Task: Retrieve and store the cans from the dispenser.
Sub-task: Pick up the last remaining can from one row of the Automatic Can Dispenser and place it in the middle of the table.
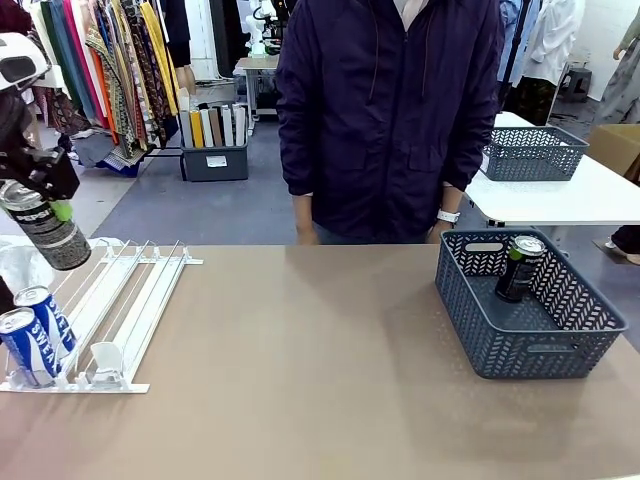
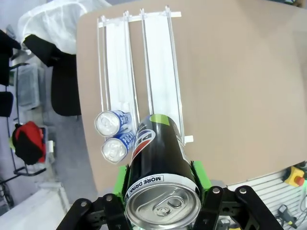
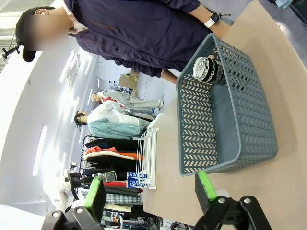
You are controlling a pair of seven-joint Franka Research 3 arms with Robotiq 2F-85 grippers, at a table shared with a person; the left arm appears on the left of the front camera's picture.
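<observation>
My left gripper hangs above the far left of the table, shut on a dark can with a silver top and green marks; the left wrist view shows the same dark can clamped between the green pads. Below it lies the white dispenser, with two blue cans at its near end, also seen as two blue cans beside the dispenser rails. Another dark can stands in the grey basket. My right gripper is open, near the basket.
A person in a dark jacket stands at the table's far edge, hands down behind it. A second grey basket sits on a white table behind. A white plastic bag lies off the table's left end.
</observation>
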